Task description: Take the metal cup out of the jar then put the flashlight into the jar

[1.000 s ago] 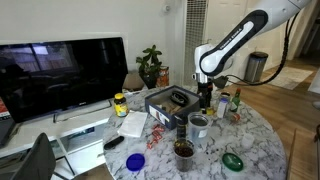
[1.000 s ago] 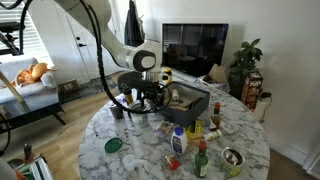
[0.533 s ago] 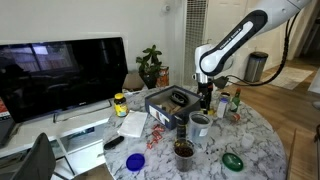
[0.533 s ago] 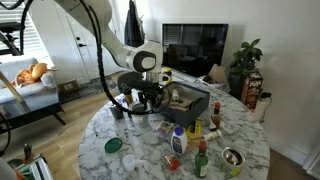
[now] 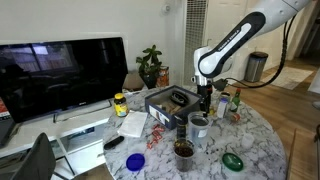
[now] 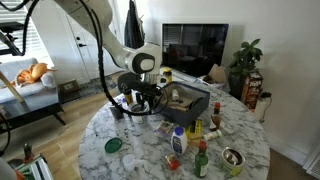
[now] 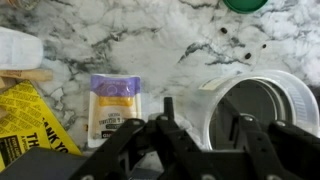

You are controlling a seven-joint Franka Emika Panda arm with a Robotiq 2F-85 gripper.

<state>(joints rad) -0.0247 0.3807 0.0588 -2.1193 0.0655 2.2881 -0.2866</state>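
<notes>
Narrowed the pincer astride the wall of the shiny cylindrical steel cup, unlifted inside the clear wide-mouthed jar. Could not tell whether clamped. Left both steps undone.

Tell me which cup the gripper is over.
The metal cup: shiny steel, standing inside the clear jar, right under the gripper. The brown cup with the dark inside stands apart from it, with nothing over it.

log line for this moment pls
step: cup removal | gripper: astride cup rim, grip unclear | cup: in jar
</notes>
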